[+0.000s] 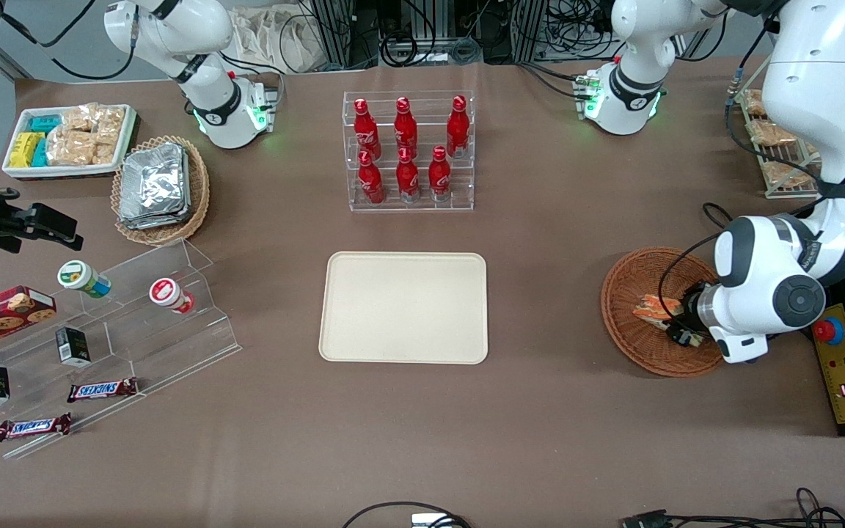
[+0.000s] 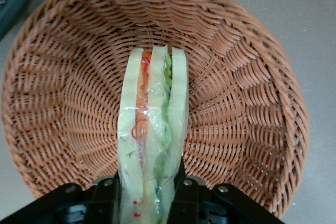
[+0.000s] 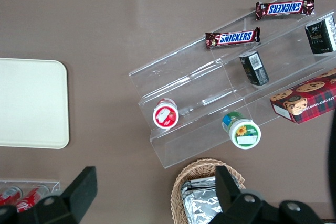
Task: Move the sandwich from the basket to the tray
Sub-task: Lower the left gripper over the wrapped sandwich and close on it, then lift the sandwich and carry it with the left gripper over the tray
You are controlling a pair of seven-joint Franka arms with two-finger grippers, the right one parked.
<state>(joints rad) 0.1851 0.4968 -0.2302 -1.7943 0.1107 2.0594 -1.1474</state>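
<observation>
Brown matte tabletop (image 1: pixel 576 411) fills the front view, crowded with snack displays at its left edge. Mid-frame lies my target, the large flat cream-coloured rectangular plastic tray (image 1: pixel 404 308), bare and waiting. At the right of that frame sits the round reddish-brown woven wicker basket (image 1: pixel 631 293), well apart from the tray. My gripper (image 1: pixel 678 323) is down inside it, fingers (image 2: pixel 107 200) clamped on the bread faces of the triangular clear-wrapped sandwich (image 2: pixel 152 145), pinching across the layers so the orange and green filling stays together. My white arm covers the basket's near-right rim, and the fingertips are visible at the sandwich.
</observation>
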